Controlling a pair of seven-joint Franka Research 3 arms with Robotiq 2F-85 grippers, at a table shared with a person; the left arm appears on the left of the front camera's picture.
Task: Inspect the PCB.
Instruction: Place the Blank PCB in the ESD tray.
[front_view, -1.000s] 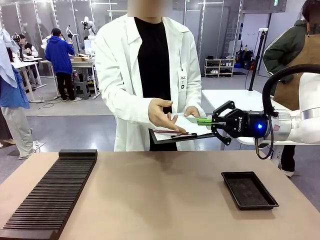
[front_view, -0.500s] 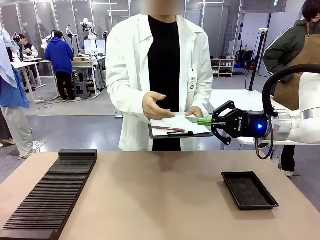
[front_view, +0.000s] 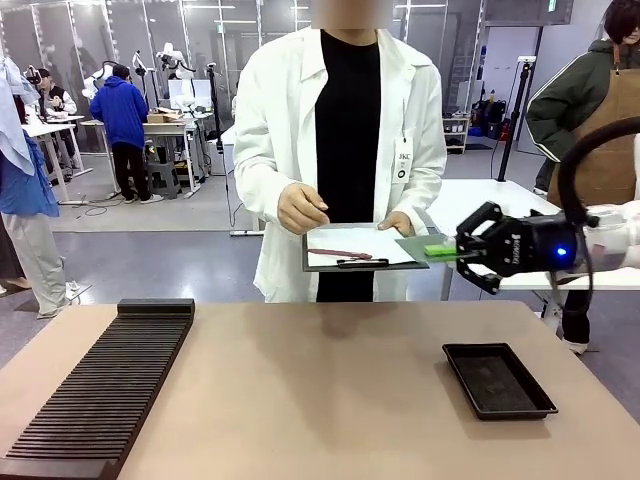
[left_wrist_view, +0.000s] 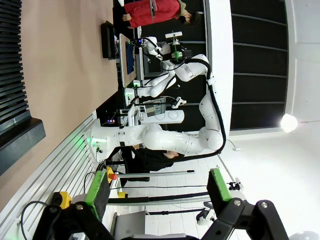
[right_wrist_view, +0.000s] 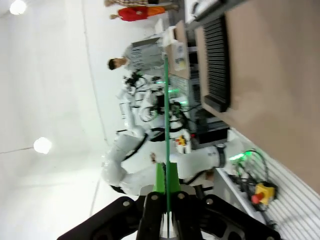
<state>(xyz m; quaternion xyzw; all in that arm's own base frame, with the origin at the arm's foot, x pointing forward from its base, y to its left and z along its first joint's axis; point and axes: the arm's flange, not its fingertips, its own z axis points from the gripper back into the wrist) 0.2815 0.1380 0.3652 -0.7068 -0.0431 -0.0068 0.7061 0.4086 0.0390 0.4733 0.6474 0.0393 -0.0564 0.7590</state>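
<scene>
PCB (front_view: 424, 246) — thin green board, held flat and roughly level in the air past the far edge of the table (front_view: 330, 400), to the right of centre in the front view. Its right edge sits between the green pads of the right gripper (front_view: 447, 251), whose jaws are clenched on it. The board's left part overlaps the near right corner of the clipboard (front_view: 360, 262); contact between the two cannot be judged.

In the right wrist view the PCB (right_wrist_view: 165, 125) shows edge-on as a thin green line running up from between the closed fingers of the right gripper (right_wrist_view: 165, 186).

Person in a white coat (front_view: 275, 120) stands at the far side, supporting the clipboard with one hand (front_view: 396, 222) at its far right edge; the other hand (front_view: 301, 209) is loosely curled just above its left corner. White paper lies on the clipboard, with a reddish pen (front_view: 339, 253) across it.

Shallow black tray (front_view: 498, 380) rests on the table at right, below and well apart from the PCB. Long black slotted rack (front_view: 105, 390) lies along the table's left side.

Left gripper (left_wrist_view: 159, 195) — in the left wrist view its jaws are released, green pads spread wide with nothing between them; part of the rack (left_wrist_view: 12, 75) and table surface lie at picture left.
</scene>
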